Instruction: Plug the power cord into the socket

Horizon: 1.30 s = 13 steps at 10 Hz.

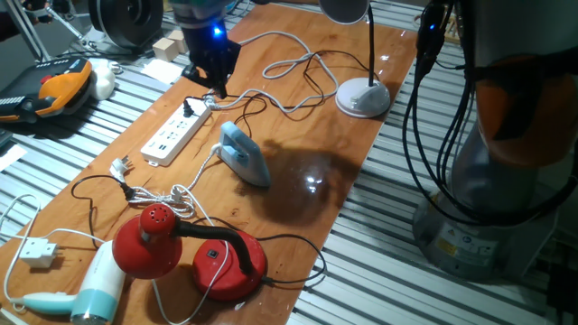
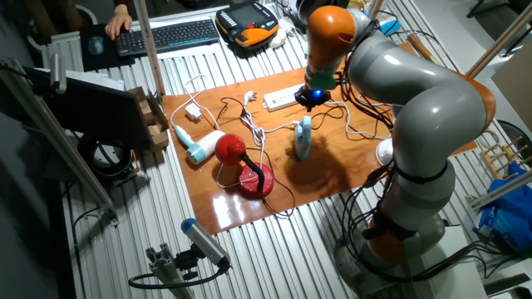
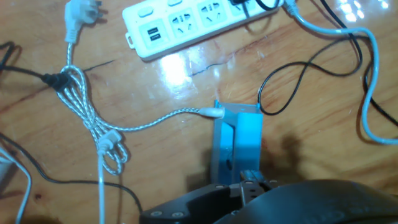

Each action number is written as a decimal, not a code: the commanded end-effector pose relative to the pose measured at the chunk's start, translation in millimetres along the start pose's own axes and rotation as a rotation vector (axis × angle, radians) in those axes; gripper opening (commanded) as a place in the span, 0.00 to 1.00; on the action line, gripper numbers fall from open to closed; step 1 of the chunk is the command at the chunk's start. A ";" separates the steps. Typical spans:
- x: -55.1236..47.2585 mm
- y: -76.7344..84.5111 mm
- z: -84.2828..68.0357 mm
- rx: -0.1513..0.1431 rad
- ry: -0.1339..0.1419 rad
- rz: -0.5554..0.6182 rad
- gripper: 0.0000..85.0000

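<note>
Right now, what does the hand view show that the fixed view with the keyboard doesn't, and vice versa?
Hand view only: the outlet faces and USB ports on the socket, and the braided weave of the bundled cord close up. Pincer fingertips are visible there too.

Keyboard view only: the whole arm, the red lamp, the hair dryer and the keyboard.

Both: socket, blue iron, wooden table.

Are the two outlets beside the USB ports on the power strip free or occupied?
Free. The hand view shows both outlets on the socket bare; a black plug sits farther along, at the frame edge.
</note>
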<state>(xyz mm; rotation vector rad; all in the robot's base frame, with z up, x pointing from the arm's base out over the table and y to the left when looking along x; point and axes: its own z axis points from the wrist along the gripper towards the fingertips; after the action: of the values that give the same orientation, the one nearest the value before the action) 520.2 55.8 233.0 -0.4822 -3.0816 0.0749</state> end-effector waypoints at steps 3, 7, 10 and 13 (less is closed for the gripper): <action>2.1 5.3 2.1 0.002 -0.001 0.027 0.00; 11.1 20.7 11.6 -0.018 -0.002 0.074 0.00; 13.1 24.9 13.9 -0.051 0.021 0.098 0.00; 20.1 37.5 15.5 -0.044 0.022 0.133 0.00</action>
<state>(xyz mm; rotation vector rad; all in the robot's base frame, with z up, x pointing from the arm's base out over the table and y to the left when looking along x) 511.8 97.4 215.6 -0.6868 -3.0329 0.0045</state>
